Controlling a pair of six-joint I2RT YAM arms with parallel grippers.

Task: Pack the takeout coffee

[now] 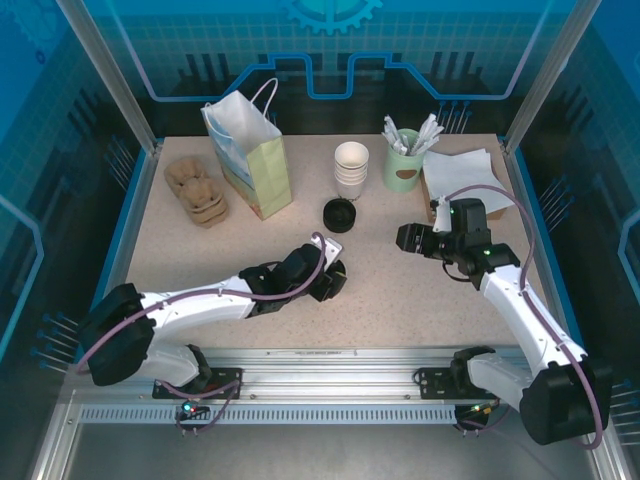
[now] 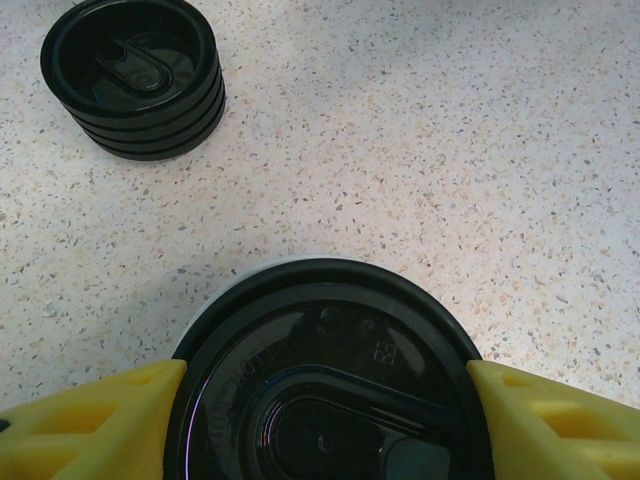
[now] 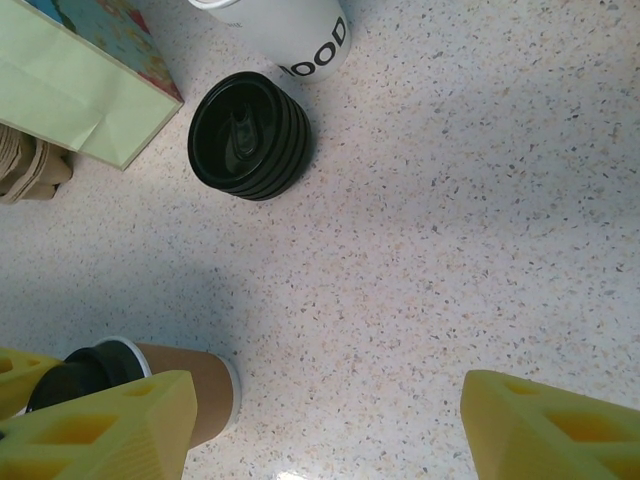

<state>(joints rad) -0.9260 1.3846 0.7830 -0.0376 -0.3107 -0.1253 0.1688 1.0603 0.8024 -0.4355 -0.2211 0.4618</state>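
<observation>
Top external view: the paper bag (image 1: 250, 165) stands far left. My left gripper (image 1: 330, 272) is clamped on the coffee (image 2: 330, 385) at its lid, near centre. My right gripper (image 3: 330, 390) gapes empty. Grasp looks made; next I'd lift it, keep it upright and carry it far-left into the bag.

One coffee (image 3: 190, 385), one bag (image 1: 255, 165), one lid stack (image 1: 340, 214), one cup stack (image 1: 351, 168).

The coffee (image 2: 330, 400) is sitting between the left jaws, touching both. On the table (image 2: 450, 150), ahead and left of those jaws, the lids (image 2: 132, 78) are lying in a stack, well apart from the coffee. The same stack is lying ahead of the right jaws, with the cups (image 3: 290, 30) standing just beyond it, the bag (image 3: 70, 90) left of it, and the coffee off the jaws' left side.
</observation>
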